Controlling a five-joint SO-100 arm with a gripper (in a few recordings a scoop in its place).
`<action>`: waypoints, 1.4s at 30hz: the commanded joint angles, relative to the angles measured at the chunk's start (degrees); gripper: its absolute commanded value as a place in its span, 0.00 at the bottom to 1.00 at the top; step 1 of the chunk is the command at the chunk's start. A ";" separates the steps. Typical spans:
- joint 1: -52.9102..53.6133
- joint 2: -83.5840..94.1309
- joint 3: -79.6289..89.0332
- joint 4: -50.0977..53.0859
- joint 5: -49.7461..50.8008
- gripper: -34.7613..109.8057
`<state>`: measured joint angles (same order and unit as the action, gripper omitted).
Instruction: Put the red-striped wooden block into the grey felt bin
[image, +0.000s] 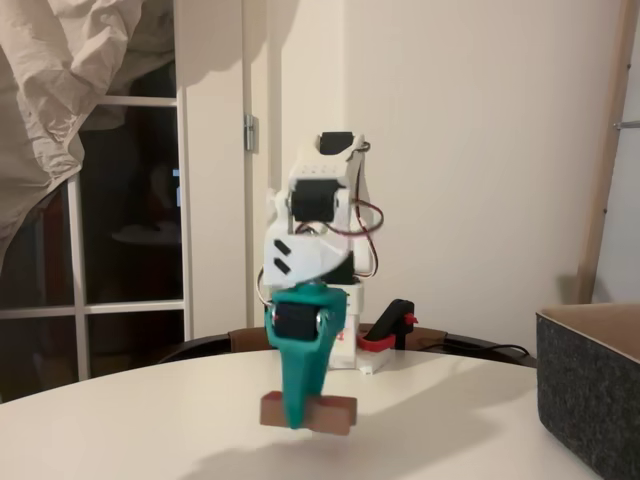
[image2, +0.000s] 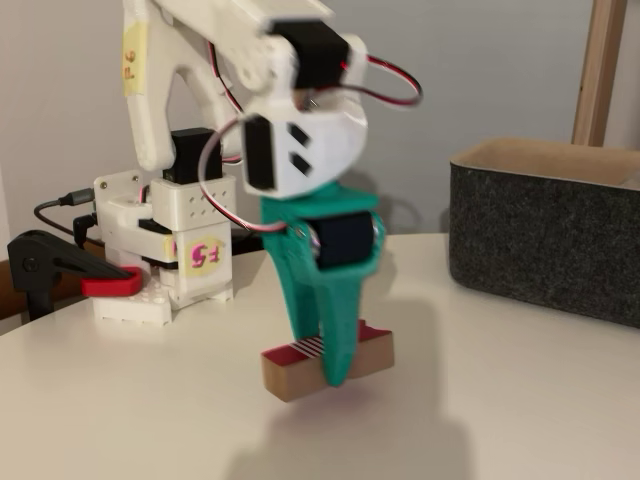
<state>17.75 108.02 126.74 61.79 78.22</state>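
Two fixed views show the teal jaws (image: 302, 418) clenched on the red-striped wooden block (image: 340, 413), gripping it across its middle. The block hangs just clear of the white surface (image: 150, 430), and a shadow lies on the surface below it in both views. In the closer view, the jaws (image2: 335, 372) cover the block's notched middle, so only its two ends can be seen: a striped red top to the left of the fingers and a red patch behind them on the block (image2: 295, 372). In the farther view, the block shows only as a plain brown bar, its stripes hidden. Motion blur softens the white arm (image2: 300, 150) in the closer view. The grey felt bin (image: 590, 385) stands at the right in both views, well apart from the block, cut off by the frame edge so that only a part of its wall and tan rim is visible; its inside cannot be made out. A black and red clamp (image2: 60, 272) holds the arm's base (image2: 170, 250) at the surface edge.
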 joint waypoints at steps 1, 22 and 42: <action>2.46 6.15 -0.18 -0.18 2.55 0.26; 7.12 28.48 -4.75 -12.66 10.11 0.27; -29.09 29.00 -17.75 -24.08 12.48 0.24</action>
<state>-3.78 137.20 112.24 39.99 89.74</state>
